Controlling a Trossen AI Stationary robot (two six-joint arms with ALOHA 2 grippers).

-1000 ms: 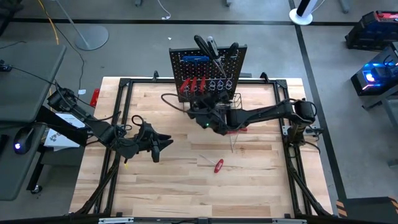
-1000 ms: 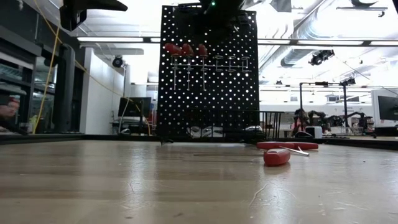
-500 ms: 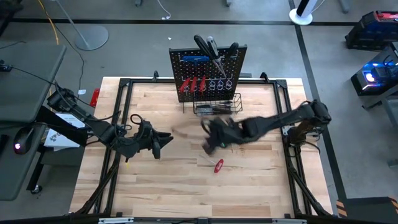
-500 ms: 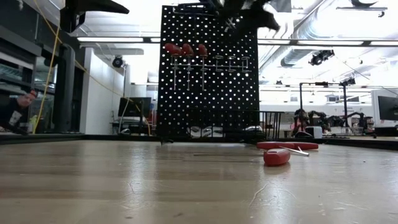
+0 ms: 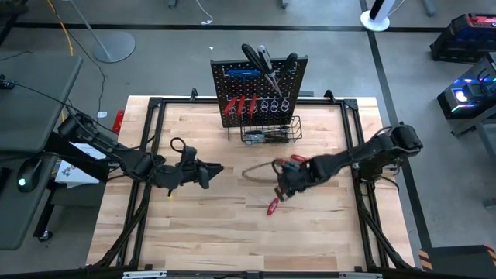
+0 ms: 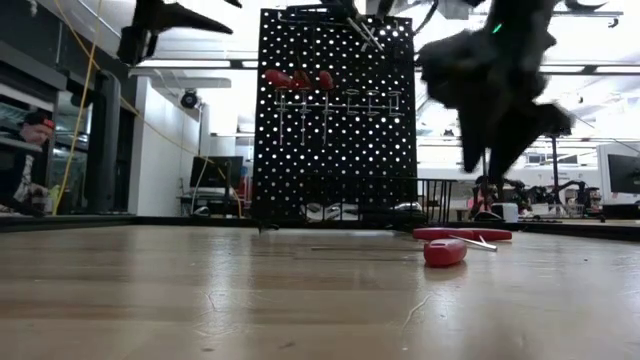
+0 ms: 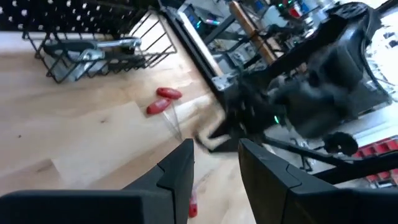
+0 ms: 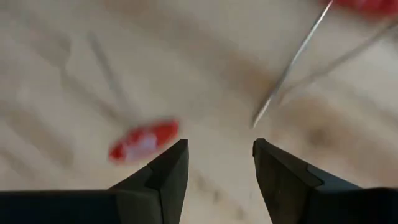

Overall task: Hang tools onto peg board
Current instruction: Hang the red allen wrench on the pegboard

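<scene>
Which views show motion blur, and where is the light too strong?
Low view: the right pincer is smeared by motion, and bright ceiling light washes out the room behind the peg board. Right wrist view: the red-handled tool and the tabletop are blurred. High view: evenly lit, mostly sharp.

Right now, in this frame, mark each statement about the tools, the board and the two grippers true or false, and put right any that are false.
1. The peg board lies flat on the table. False: it stands upright at the far edge.
2. A red-handled screwdriver lies loose on the table. True.
3. The right gripper is shut on a tool. False: its fingers are apart and hold nothing, above the wood.
4. Red-handled tools hang on the board. True.
5. The wire basket is empty. False: silver metal tools lie in it.
6. The left gripper is over the table's left half. True.
</scene>
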